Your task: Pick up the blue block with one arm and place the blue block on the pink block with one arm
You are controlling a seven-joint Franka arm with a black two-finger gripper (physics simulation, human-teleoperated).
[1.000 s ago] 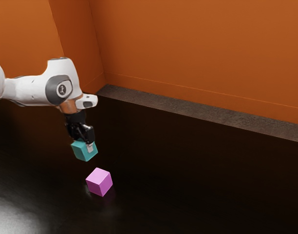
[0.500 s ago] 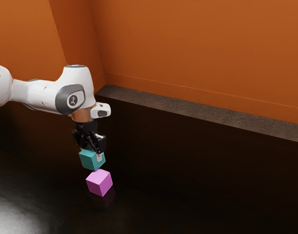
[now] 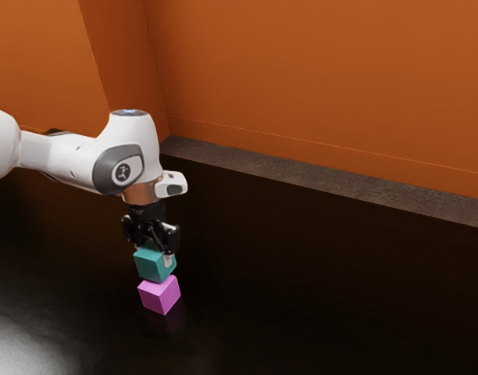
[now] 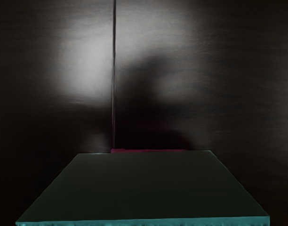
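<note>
My black gripper (image 3: 155, 256) is shut on the teal-blue block (image 3: 153, 265), its fingers pressing the block from two sides. The block hangs right on top of the pink block (image 3: 160, 295), which rests on the dark table; whether the two touch I cannot tell. In the wrist view the blue block (image 4: 144, 188) spreads wide just under my hand, and a thin strip of the pink block (image 4: 148, 150) peeks out past its far edge.
The dark glossy table (image 3: 317, 297) stretches to the exterior view's right of the blocks. Orange walls (image 3: 325, 78) and a grey ledge (image 3: 325, 181) close off the back.
My arm has carried the blue block toward the exterior view's right and downward, from beside and above the pink block to directly over it. The pink block has stayed put.
</note>
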